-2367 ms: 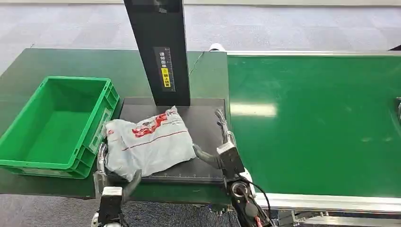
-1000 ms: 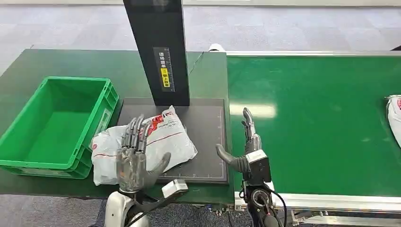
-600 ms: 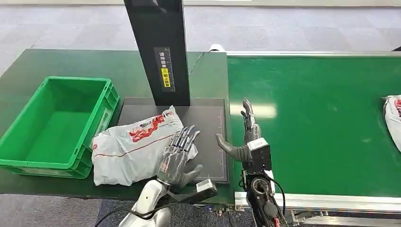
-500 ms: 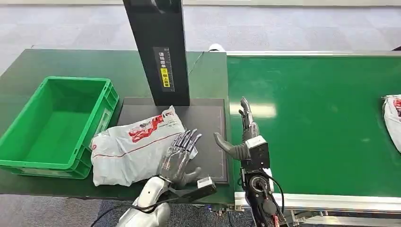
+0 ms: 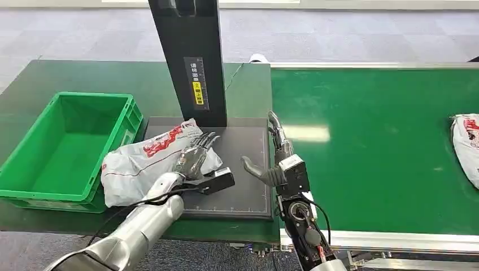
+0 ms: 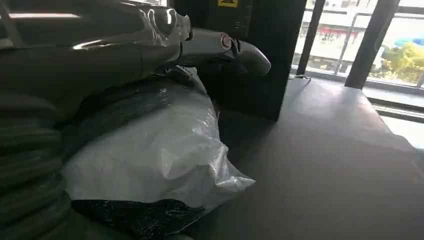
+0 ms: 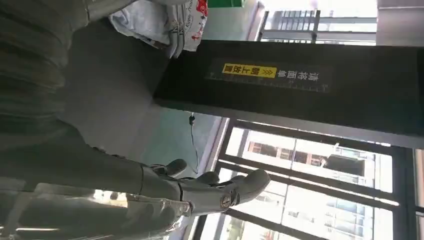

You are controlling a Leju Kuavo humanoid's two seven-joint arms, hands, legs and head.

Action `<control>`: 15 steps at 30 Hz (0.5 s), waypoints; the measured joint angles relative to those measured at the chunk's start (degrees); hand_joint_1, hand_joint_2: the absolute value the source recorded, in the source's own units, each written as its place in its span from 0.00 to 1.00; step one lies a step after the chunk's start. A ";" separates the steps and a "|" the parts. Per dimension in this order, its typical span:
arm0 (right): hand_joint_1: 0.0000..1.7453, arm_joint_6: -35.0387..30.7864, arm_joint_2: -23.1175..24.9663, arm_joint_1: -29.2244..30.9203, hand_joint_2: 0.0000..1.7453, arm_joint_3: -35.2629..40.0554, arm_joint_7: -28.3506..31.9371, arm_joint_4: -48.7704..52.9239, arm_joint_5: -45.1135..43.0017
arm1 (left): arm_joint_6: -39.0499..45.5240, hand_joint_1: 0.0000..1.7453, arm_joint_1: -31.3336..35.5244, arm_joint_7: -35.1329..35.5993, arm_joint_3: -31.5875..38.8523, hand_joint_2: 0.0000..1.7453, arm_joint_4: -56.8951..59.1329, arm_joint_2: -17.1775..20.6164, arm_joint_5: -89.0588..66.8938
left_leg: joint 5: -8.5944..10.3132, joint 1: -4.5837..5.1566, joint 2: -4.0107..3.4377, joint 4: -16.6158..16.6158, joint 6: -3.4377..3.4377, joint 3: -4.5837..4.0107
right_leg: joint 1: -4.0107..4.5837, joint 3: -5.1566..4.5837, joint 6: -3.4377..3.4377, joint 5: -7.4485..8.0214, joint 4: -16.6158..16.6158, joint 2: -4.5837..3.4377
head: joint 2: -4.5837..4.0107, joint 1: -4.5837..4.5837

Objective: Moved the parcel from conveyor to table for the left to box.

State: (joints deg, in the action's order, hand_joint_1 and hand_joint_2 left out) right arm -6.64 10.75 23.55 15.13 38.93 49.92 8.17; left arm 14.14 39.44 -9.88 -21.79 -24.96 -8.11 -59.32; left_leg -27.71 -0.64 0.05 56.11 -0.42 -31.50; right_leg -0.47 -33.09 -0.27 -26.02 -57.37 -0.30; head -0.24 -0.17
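Note:
A grey-white parcel [image 5: 138, 164] with red print lies half on the black mat [image 5: 245, 180], its left end against the green crate [image 5: 68, 144]. My left hand [image 5: 195, 153] rests on the parcel's right part, fingers stretched out flat over it. In the left wrist view those fingers [image 6: 220, 45] lie across the top of the crinkled parcel [image 6: 155, 150]. My right hand [image 5: 272, 155] stands upright and open at the mat's right edge, holding nothing. The right wrist view shows its fingers [image 7: 210, 192] spread in the air, with the parcel [image 7: 165, 20] beyond.
A black post [image 5: 189, 62] with a yellow label rises behind the mat. The green conveyor belt [image 5: 373, 152] runs to the right and carries a second parcel [image 5: 466, 144] at its far right. The crate's inside is bare.
My left hand has gone from the mat's front edge down onto the parcel, and the parcel has shifted left toward the crate. My right hand moved slightly farther back. The second parcel came further in.

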 measured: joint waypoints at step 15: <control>0.00 -0.09 0.70 0.94 1.00 0.94 -0.04 -1.62 0.13 | 0.81 0.99 0.09 -2.45 1.44 1.00 1.77 0.35 1.02 | -0.01 0.01 0.02 0.00 0.00 -0.03 | 0.00 -0.02 0.00 -0.01 -0.01 0.01 | 0.00 0.02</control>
State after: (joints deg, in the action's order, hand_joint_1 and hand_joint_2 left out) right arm -6.73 11.45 24.49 16.06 38.88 48.30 8.31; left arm 14.95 39.53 -12.33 -20.35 -23.19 -7.76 -58.30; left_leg -27.72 -0.63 0.07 56.11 -0.42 -31.53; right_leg -0.47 -33.12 -0.27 -26.03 -57.37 -0.29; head -0.24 -0.15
